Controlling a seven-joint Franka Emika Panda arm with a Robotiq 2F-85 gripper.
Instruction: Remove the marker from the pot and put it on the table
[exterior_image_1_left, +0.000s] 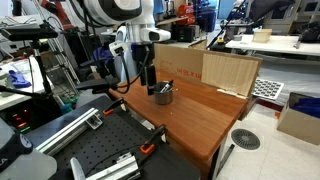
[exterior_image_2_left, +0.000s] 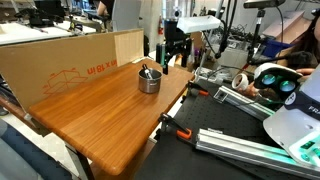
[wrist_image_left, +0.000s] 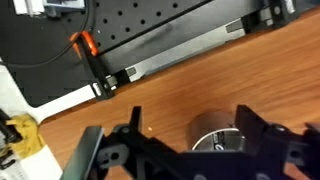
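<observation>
The short dark marker with a whitish middle (exterior_image_2_left: 146, 70) sits in the small round silver metal pot (exterior_image_2_left: 149, 83) on the reddish-brown wooden tabletop (exterior_image_2_left: 105, 120). The black tool (exterior_image_1_left: 150, 84) hangs near the pot, wide open and empty. I think it is standing still. Next it must go over the marker and pinch it.

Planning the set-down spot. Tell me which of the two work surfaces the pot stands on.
The reddish-brown wooden table: the pot, marker inside, stands on it. The black perforated bench alongside carries no pot.
</observation>
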